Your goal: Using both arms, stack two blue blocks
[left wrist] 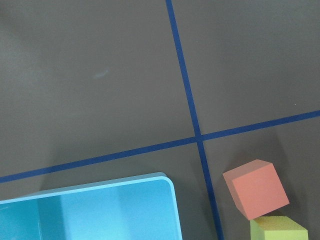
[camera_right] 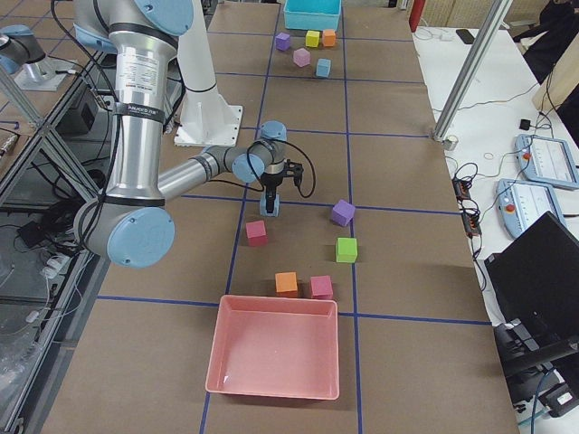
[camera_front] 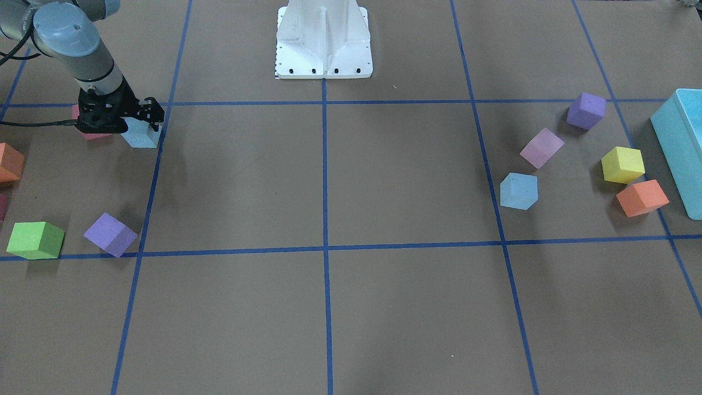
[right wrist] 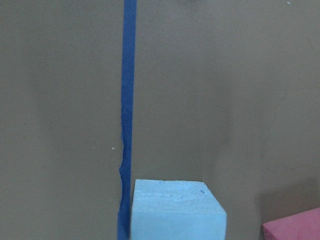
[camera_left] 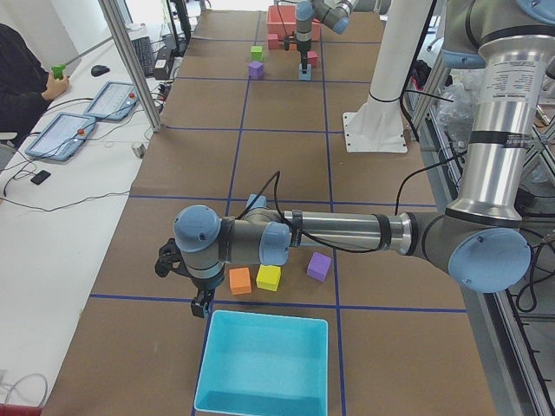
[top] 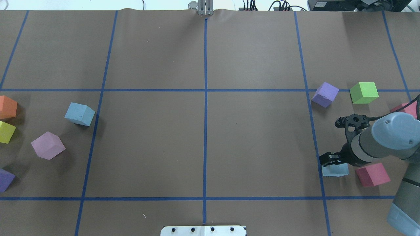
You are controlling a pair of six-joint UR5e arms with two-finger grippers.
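1. Two grippers share this job. The right gripper (top: 330,160) hangs pointing straight down, right on top of one blue block (top: 335,170), off to the robot's right of the white base (camera_front: 323,38). Its wrist camera shows only the block's top at the lower edge and no fingers. I cannot tell whether the jaws stand spread around the block or are pinched on it.
2. That block sits flat on the table just beside a blue tape line (top: 315,131). A red cube (top: 372,174) is near it, on the side away from the base.
3. The other blue block (top: 79,114) lies well apart, on the robot's left of the base. It is turned cornerwise to the tape grid and has nothing on it. As a cube it has no long axis, so only its skewed faces would matter to a grip.
4. The left gripper (camera_left: 201,302) is farther from the base than that block, over the near corner of a turquoise box (camera_left: 264,364). An orange cube (camera_left: 240,280) and a yellow cube (camera_left: 268,277) lie roughly between gripper and block. It shows only in the side view, so I cannot tell how wide it stands.
5. My reading is that the coming move turns on this split. The two blocks sit on opposite sides of the base, each nearer its own arm, and one must travel toward the other.
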